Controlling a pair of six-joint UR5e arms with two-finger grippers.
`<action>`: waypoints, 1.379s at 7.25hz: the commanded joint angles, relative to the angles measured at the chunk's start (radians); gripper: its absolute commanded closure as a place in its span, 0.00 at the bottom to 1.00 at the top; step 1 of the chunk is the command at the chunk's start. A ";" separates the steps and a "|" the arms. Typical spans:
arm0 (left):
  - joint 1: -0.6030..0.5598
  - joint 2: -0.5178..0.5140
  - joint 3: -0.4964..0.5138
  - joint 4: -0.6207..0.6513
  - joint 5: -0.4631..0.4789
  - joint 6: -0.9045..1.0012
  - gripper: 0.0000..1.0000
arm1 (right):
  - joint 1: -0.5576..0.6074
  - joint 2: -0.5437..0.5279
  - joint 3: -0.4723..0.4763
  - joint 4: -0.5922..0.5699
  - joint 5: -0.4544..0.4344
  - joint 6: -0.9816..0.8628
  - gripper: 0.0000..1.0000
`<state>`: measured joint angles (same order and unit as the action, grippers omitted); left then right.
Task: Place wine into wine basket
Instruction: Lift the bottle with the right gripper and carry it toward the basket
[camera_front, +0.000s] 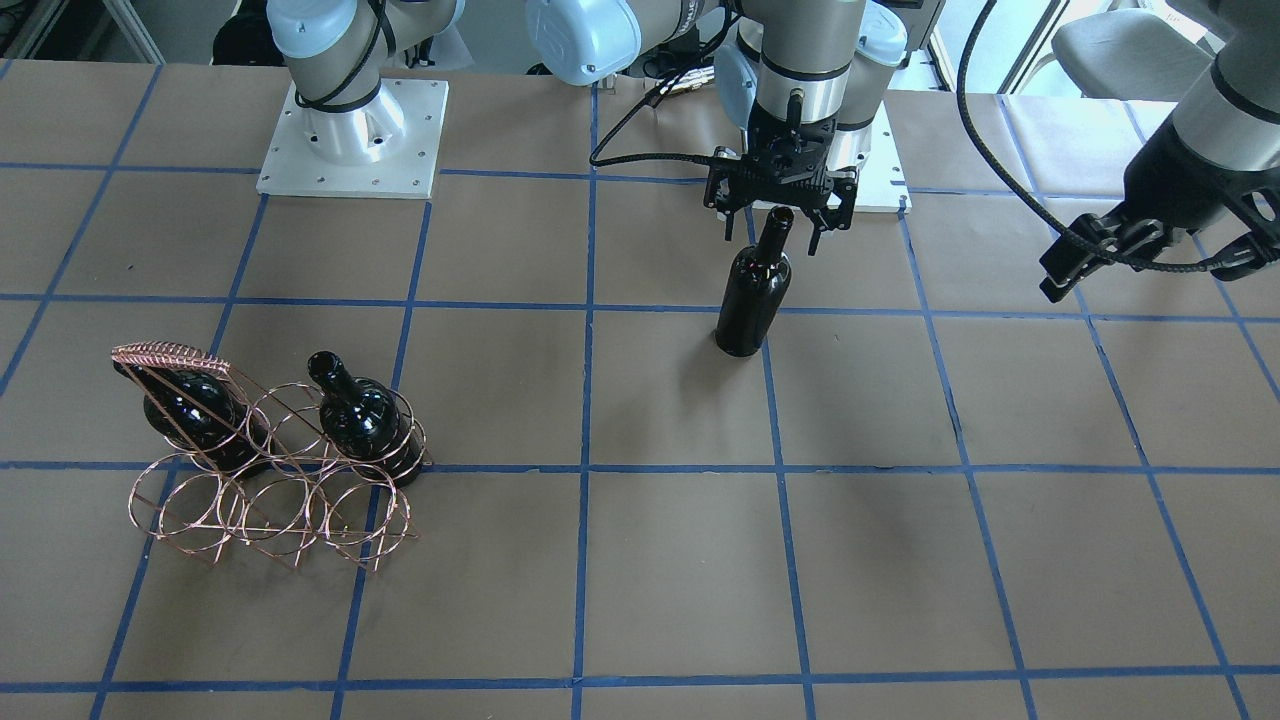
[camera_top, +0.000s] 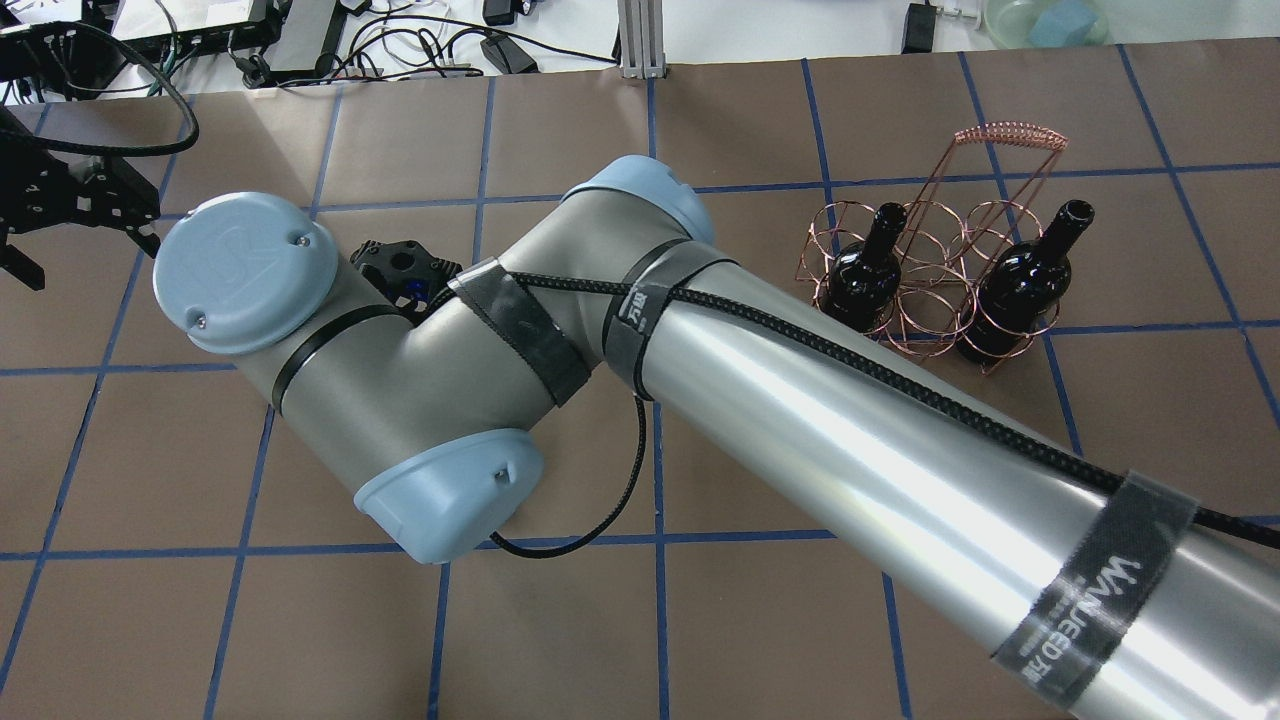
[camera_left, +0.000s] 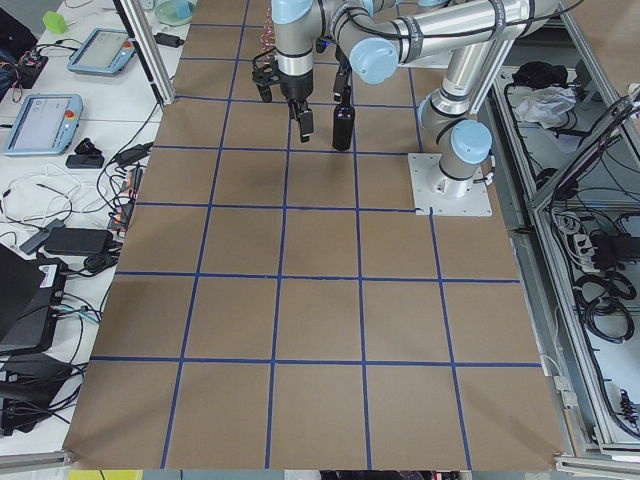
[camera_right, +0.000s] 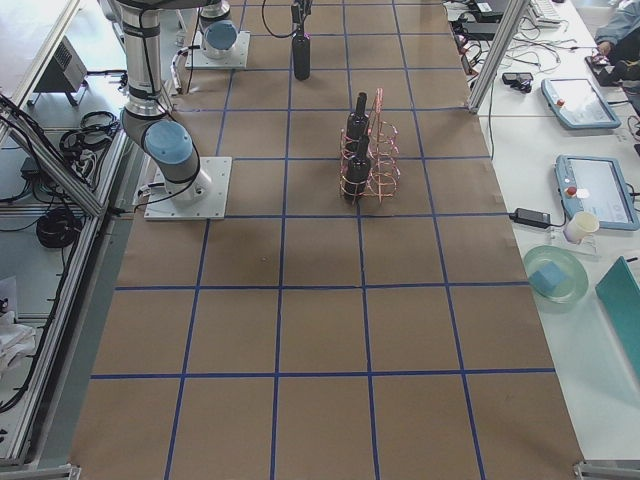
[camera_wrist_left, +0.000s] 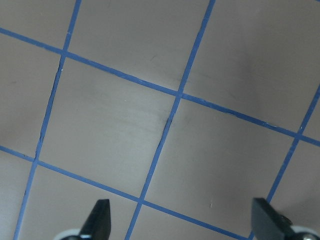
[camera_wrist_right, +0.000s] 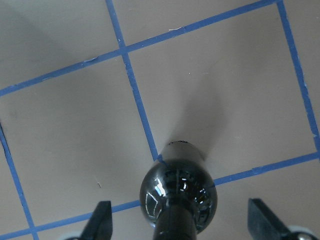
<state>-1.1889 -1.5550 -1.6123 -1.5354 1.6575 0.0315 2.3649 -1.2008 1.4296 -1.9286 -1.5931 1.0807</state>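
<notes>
Right gripper (camera_front: 776, 222) poised over wine (camera_front: 752, 300).
You see the neck between its spread fingers (camera_wrist_right: 101, 220), untouched; left gripper (camera_wrist_left: 182, 222) spread too.

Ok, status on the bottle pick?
Right gripper open, straddling neck of upright glossy black glass wine bottle. Left gripper open, aside. Copper wire basket holds two bottles, four slots free.

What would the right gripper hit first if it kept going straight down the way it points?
The wine bottle standing upright beneath it. The right gripper points down, open, fingers wide of the bottle on both sides, so its palm would likely meet the bottle's mouth first; depth unclear.
</notes>
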 joint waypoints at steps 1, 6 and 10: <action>0.000 0.001 -0.011 0.006 0.001 -0.001 0.00 | 0.000 0.001 0.000 0.000 0.005 -0.008 0.12; 0.000 0.001 -0.012 0.005 0.008 0.001 0.00 | 0.000 0.000 0.006 0.005 0.038 -0.004 0.20; 0.000 0.001 -0.012 0.006 0.002 -0.001 0.00 | 0.000 0.003 0.009 0.003 0.070 -0.011 0.44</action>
<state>-1.1888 -1.5539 -1.6245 -1.5295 1.6611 0.0318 2.3649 -1.1994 1.4381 -1.9250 -1.5265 1.0720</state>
